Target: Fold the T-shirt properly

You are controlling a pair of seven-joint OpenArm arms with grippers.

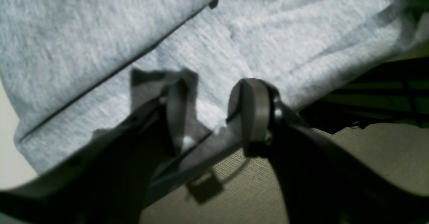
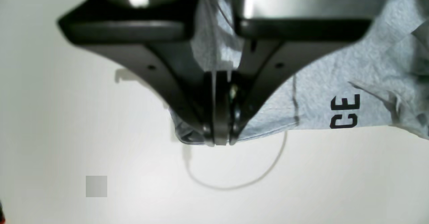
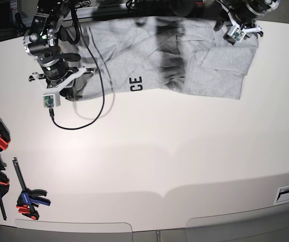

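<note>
- Right now the T-shirt (image 3: 184, 60) lies spread along the far edge of the desk (image 3: 174, 171), part of its black lettering (image 3: 136, 83) showing at its near hem.
- My right hand (image 2: 219, 135) is pressed together on the shirt's corner beyond the lettering's end, cloth pinched between the pads.
- My left hand (image 1: 214, 110) sits at the shirt's opposite end, over the doubled sleeve; its fingers (image 1: 254, 110) stand apart with cloth between them, nothing gripped that I can see.
- The knit looks soft, light and limp, so I judge it will sag and crease; hems and corners give the surest hold.
- Blur hides the left fingertips' contact, most of the lettering is out of sight, and the collar is lost behind my arms.
</note>
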